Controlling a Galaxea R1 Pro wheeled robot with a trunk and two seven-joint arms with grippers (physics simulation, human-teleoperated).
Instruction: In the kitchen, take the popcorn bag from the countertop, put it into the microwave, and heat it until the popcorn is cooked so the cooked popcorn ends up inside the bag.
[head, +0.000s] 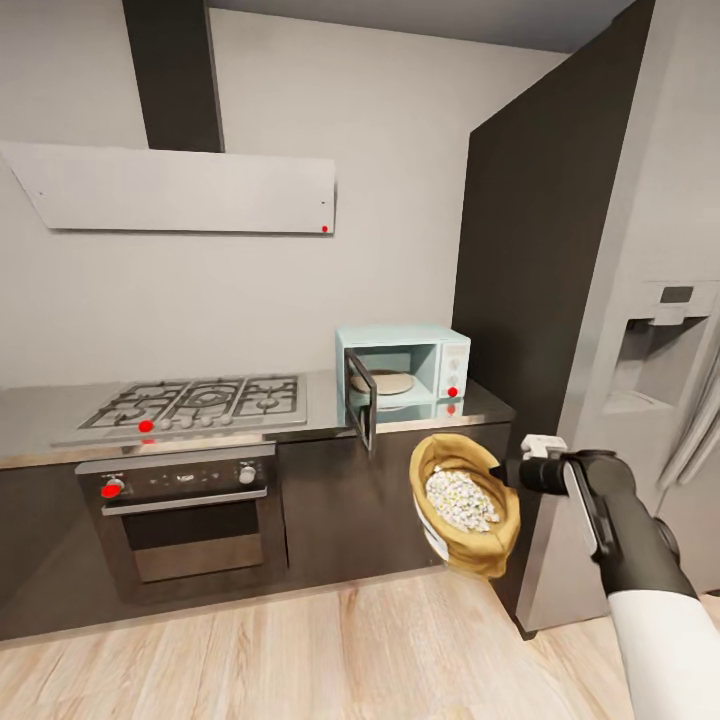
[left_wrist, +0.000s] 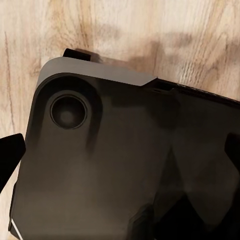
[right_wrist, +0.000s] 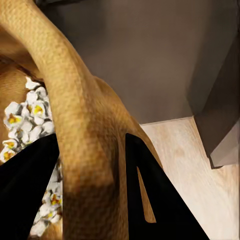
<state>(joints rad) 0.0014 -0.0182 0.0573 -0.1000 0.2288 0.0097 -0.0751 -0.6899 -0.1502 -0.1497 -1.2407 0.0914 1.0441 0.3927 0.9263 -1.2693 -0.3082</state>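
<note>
The pale blue microwave (head: 405, 365) stands on the steel countertop (head: 320, 412) with its door (head: 362, 400) swung open and a round plate inside. In front of the cabinets, below counter height, the tan popcorn bag (head: 482, 552) hangs tilted, mouth toward me, with white popped popcorn (head: 460, 498) inside. My right gripper (head: 505, 472) is shut on the bag's rolled rim. In the right wrist view the black fingers (right_wrist: 150, 195) pinch the rim (right_wrist: 85, 150), with popcorn (right_wrist: 25, 117) beside them. My left gripper (left_wrist: 120, 155) is open, its fingertips wide apart over my dark base.
A gas hob (head: 195, 403) and a steel oven (head: 180, 510) lie left of the microwave, under a flat hood (head: 180, 190). A dark tall panel (head: 530, 250) and a grey fridge (head: 650, 350) stand at the right. Wood floor (head: 300, 650) runs along the cabinets.
</note>
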